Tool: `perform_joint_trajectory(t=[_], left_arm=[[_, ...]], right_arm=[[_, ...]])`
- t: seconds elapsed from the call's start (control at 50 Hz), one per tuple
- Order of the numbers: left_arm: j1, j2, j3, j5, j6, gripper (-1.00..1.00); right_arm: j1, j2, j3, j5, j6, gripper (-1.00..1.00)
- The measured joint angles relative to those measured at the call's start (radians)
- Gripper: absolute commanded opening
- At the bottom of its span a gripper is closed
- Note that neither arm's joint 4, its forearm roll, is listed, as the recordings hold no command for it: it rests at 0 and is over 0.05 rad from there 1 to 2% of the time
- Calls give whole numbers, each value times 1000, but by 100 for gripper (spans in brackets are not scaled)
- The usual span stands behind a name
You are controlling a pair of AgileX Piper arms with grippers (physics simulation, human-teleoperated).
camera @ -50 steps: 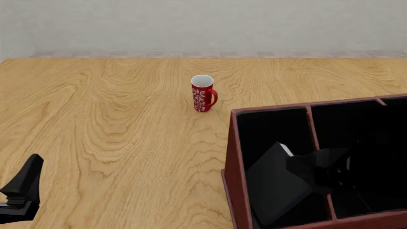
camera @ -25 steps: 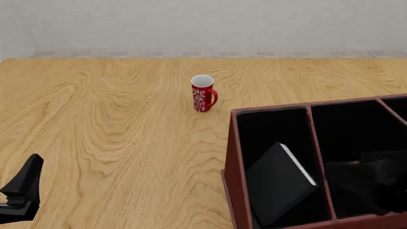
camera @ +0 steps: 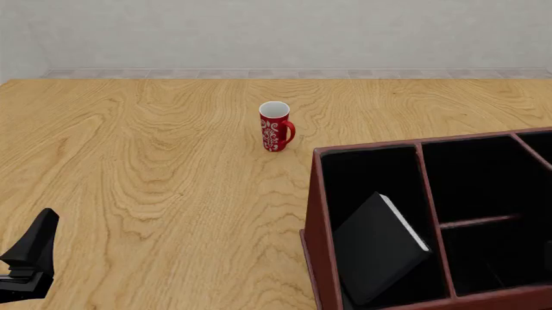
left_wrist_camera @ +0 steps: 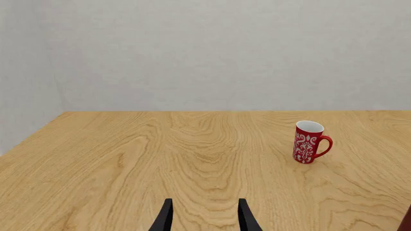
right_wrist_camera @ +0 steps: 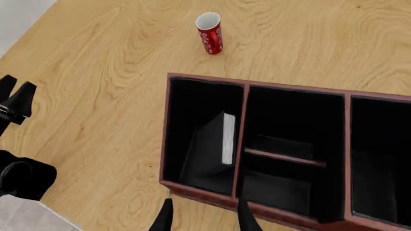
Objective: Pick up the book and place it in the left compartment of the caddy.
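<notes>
The table (camera: 155,187) is light, matt wood with bold swirling grain. The caddy (camera: 312,219) is dark reddish-brown wood with a matt black lining. The book (camera: 375,248) has a smooth matt black cover and white paper page edges. The mug (camera: 274,126) is glossy red with white patterning.

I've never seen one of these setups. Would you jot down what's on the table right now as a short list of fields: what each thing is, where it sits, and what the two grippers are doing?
book: black, white page edges, leaning tilted inside the left compartment
caddy: reddish-brown wooden box with black interior, at the table's near right
red mug: upright on the table, beyond the caddy, apart from it
left gripper: open, holding nothing, low at the near left
right gripper: open, holding nothing, above the caddy's near edge
task state: book appears already placed
</notes>
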Motion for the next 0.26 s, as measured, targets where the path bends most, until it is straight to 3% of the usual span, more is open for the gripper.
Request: perform_joint_trajectory(t=[0.26], left_arm=[[0,0,0,0,0,100]], right_arm=[[-12,-87,-23,28,2,100]])
